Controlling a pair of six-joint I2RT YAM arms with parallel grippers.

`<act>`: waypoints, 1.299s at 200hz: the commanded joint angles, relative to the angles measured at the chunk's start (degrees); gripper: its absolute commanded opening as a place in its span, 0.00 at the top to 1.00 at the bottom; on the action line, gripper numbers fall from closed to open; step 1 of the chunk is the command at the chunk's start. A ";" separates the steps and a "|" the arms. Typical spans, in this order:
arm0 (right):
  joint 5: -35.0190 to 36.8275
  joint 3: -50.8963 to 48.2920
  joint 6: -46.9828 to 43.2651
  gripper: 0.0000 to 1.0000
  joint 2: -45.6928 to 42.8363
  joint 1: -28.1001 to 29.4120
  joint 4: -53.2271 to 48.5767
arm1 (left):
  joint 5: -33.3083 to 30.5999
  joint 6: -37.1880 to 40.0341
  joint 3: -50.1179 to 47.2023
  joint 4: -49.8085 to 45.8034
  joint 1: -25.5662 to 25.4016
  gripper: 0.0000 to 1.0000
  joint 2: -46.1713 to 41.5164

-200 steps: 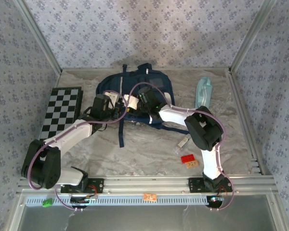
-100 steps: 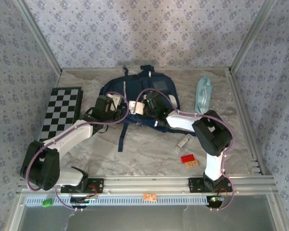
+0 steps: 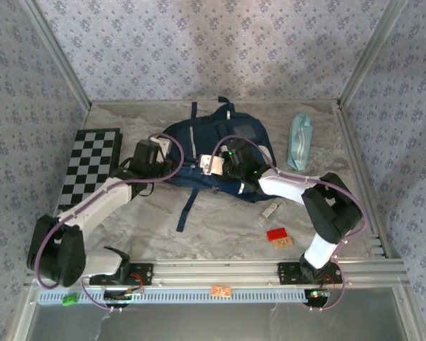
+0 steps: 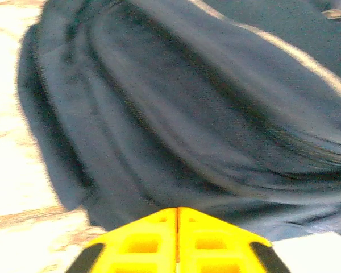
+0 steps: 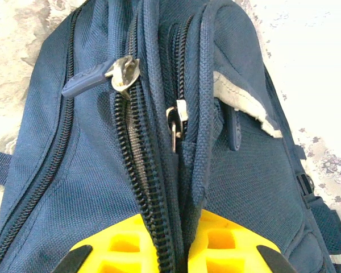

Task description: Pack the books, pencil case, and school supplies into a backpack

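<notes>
Pinching the backpack [image 5: 244,187] at its zipper [image 5: 137,142], the right end effector [image 5: 179,233] is closed on the cloth. The zipper runs straight ahead of it, with the pull [image 5: 122,71] ahead and a bit left. The left end effector [image 4: 177,227], closed and empty, faces the backpack's side.

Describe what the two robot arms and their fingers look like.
The left arm and right arm have white links between bulky black joint housings. A lilac cable loops along each. The fingers are bright yellow moulded plastic with square recesses and black edges.
</notes>
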 commanded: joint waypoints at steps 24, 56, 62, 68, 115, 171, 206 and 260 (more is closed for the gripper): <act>-3.80 1.59 0.99 1.00 -4.67 0.10 -1.41 | 16.16 -1.50 -1.48 3.49 -2.22 0.69 -0.79; -4.61 2.76 1.54 1.00 -4.73 -0.35 -3.27 | 18.58 -0.03 -1.44 3.17 -4.19 0.64 0.09; -4.86 2.81 1.70 1.00 -4.75 -0.57 -3.26 | 18.55 0.02 -1.17 3.16 -4.21 0.64 0.56; -5.04 2.81 1.90 1.00 -4.77 -0.54 -3.20 | 18.55 0.18 -0.89 3.15 -4.28 0.64 0.99; -5.16 3.28 2.36 1.00 -4.68 -0.45 -3.36 | 14.59 0.80 0.56 5.89 -4.87 0.59 4.36; -5.16 3.58 2.62 1.00 -3.68 -0.36 -3.45 | 15.20 1.71 2.36 12.00 -6.13 0.60 6.73; -4.37 3.78 2.10 1.00 -3.44 0.03 -4.27 | 11.75 0.99 3.10 13.62 -6.13 0.77 7.40; -2.78 2.70 1.34 1.00 -4.68 -0.14 -4.44 | 4.08 0.76 0.89 10.19 -5.97 1.00 1.95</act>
